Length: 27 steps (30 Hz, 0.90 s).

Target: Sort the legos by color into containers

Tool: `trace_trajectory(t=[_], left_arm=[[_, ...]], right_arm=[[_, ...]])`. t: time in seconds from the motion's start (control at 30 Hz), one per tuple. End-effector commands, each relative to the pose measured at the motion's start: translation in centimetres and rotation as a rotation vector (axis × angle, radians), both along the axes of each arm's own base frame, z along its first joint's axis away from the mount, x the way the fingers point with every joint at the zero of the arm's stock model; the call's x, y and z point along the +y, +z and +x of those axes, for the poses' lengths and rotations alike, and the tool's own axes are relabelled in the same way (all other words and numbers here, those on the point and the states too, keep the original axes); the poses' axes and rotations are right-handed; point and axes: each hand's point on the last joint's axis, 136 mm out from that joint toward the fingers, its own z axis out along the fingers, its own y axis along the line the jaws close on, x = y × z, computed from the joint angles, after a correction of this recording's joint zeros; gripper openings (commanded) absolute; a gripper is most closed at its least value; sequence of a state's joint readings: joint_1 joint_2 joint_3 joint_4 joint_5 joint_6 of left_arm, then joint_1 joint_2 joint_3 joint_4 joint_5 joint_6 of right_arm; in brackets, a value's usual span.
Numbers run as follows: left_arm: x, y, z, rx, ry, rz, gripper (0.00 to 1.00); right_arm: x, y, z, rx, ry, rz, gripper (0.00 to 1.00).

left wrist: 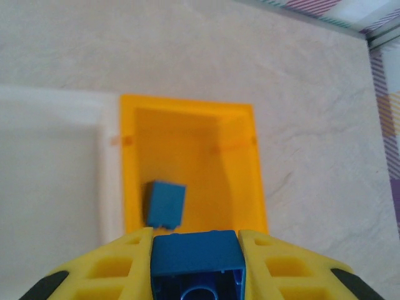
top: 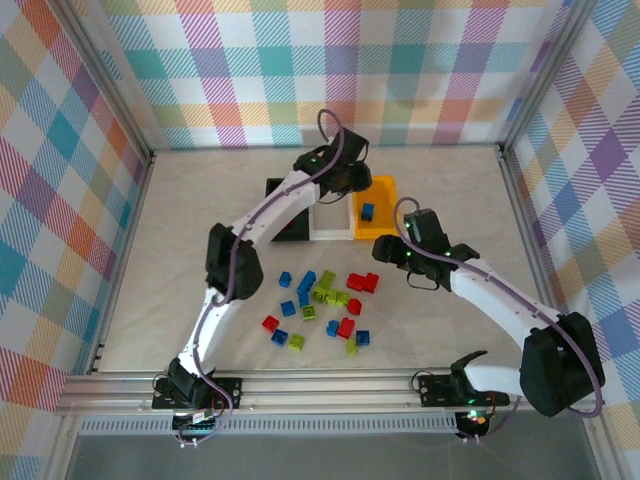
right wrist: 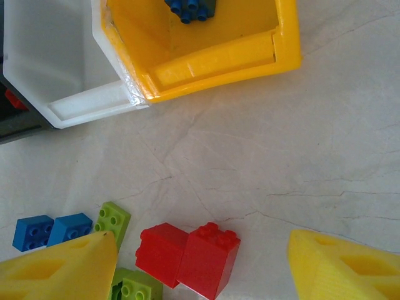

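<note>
My left gripper (left wrist: pixel 195 259) is shut on a blue lego (left wrist: pixel 195 253) and hangs over the orange-yellow container (left wrist: pixel 187 103). A second blue lego (left wrist: pixel 165 203) lies inside that bin. In the top view the left gripper (top: pixel 350 180) is beside the orange-yellow container (top: pixel 385 190), with the white container (top: pixel 332 235) and the black container (top: pixel 285 235) to its left. My right gripper (right wrist: pixel 203 269) is open above two red legos (right wrist: pixel 209 259), its fingers wide on either side. The other legos (top: pixel 320 300) lie scattered mid-table.
Green legos (right wrist: pixel 112 220) and blue legos (right wrist: pixel 53 230) lie just left of the red pair, close to my right gripper's left fingertip (right wrist: pixel 62 269). The white bin (right wrist: pixel 87 103) and orange-yellow bin (right wrist: pixel 219 62) stand beyond them. Metal frame rails border the table.
</note>
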<state>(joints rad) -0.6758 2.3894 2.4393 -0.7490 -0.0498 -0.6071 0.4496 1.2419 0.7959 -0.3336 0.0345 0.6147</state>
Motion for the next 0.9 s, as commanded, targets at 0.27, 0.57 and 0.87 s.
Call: trace_trajectory(t=[0.27,0.57,0.87], left_arm=[[-2.4,-1.4,0.5,0.032,-0.045,-0.037,0.66],[-1.7,6.6,-4.0,-0.049,-0.134,-0.087,1.00],[7.0,3.9,-13.1,-0.062,-0.082,-0.053,1.00]], right_arm=[[-0.6,0.5,-0.6,-0.022,0.004,0.017,0.77],[2.2,-0.6,-1.8,0.055,0.161,0.045,0.77],[5.4,-3.7,-5.9,0.177,0.293,-0.009,0.75]])
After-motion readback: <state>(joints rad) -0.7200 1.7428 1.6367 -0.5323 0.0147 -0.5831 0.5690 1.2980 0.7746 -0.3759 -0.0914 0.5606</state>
